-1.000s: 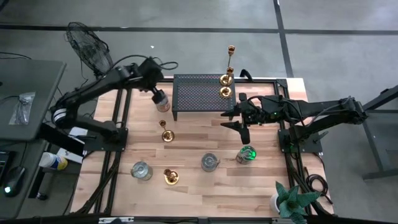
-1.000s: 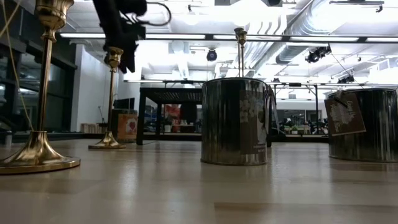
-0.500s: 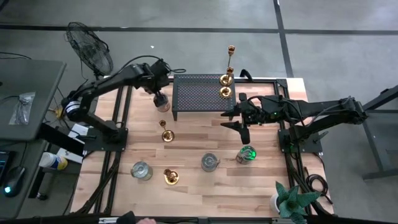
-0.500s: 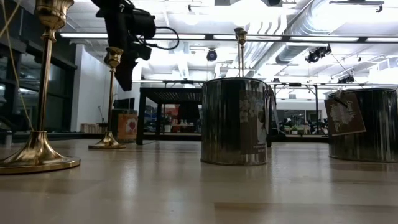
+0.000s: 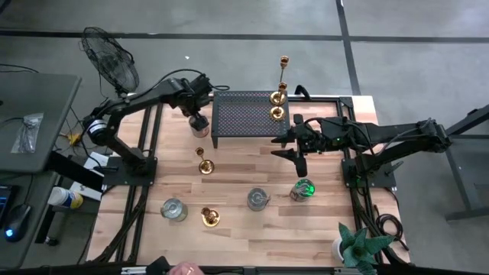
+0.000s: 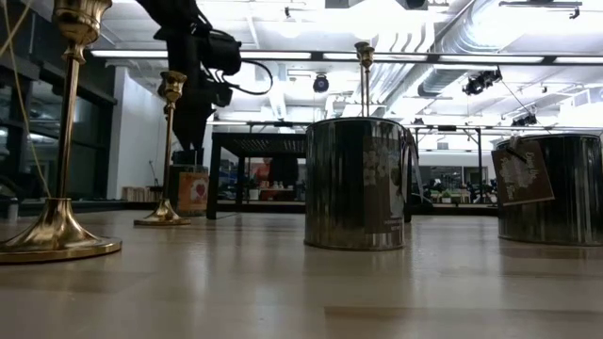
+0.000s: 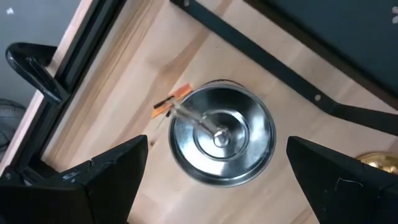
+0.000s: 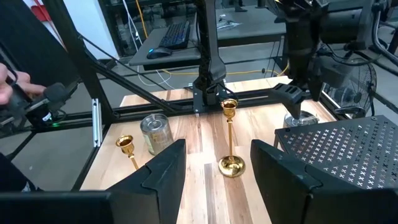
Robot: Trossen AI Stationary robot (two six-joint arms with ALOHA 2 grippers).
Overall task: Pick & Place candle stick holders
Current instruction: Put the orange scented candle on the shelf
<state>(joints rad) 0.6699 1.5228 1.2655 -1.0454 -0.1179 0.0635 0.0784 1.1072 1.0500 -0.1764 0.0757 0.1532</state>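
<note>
My left gripper [image 5: 196,113] hangs open above a squat silvery cup [image 5: 199,123] that stands on the table by the left end of the black perforated stand [image 5: 243,117]. In the left wrist view the cup [image 7: 222,132] shows from above between my two fingers, which stand apart from it on either side. My right gripper [image 5: 285,148] waits open and empty at the stand's right near corner. Two brass candlesticks [image 5: 278,98] stand on the stand, and two more [image 5: 205,164] [image 5: 210,218] stand on the table. Three more silvery cups [image 5: 174,208] [image 5: 258,198] [image 5: 303,189] stand near the front.
A green potted plant [image 5: 355,244] stands at the near right corner. A black fan [image 5: 109,59] stands off the table's far left. A person's hand [image 5: 183,269] shows at the near edge. Bare wood lies between the stand and the front row.
My left gripper has moved down over the silvery cup by the stand. The cup has stayed where it was.
</note>
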